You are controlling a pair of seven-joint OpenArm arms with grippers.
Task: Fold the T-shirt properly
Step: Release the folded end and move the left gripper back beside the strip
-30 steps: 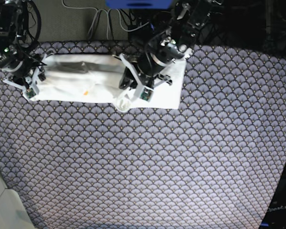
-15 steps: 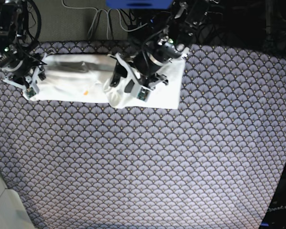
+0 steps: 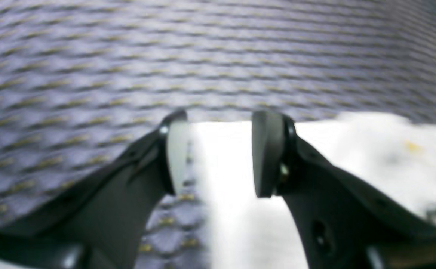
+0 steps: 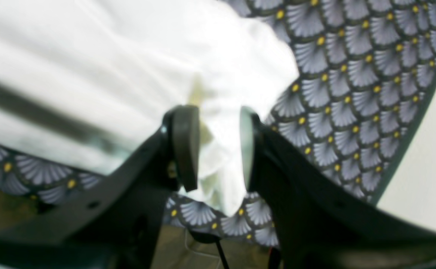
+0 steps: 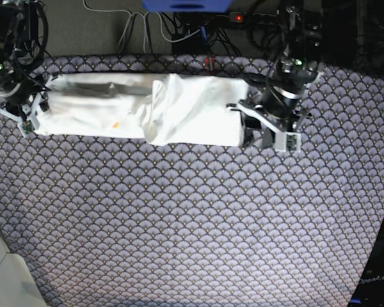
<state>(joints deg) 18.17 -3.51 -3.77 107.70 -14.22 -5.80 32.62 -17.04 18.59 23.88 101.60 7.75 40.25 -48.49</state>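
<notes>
The white T-shirt lies as a long folded band across the far side of the table, with a flap laid over its middle. My left gripper hovers at the band's right end. In the left wrist view the left gripper stands open, and the T-shirt's edge lies on the table below it. My right gripper sits at the band's left end. The right wrist view shows the right gripper part open above a bunched corner of the T-shirt.
A purple fan-patterned cloth covers the table. Cables and a blue object lie behind the far edge. The table's edge and a pale floor strip show at the near left.
My left gripper has let go of the flap at the shirt's middle, opened, and moved right to the shirt's right end. The flap now lies flat. The right gripper has moved a little to the left.
</notes>
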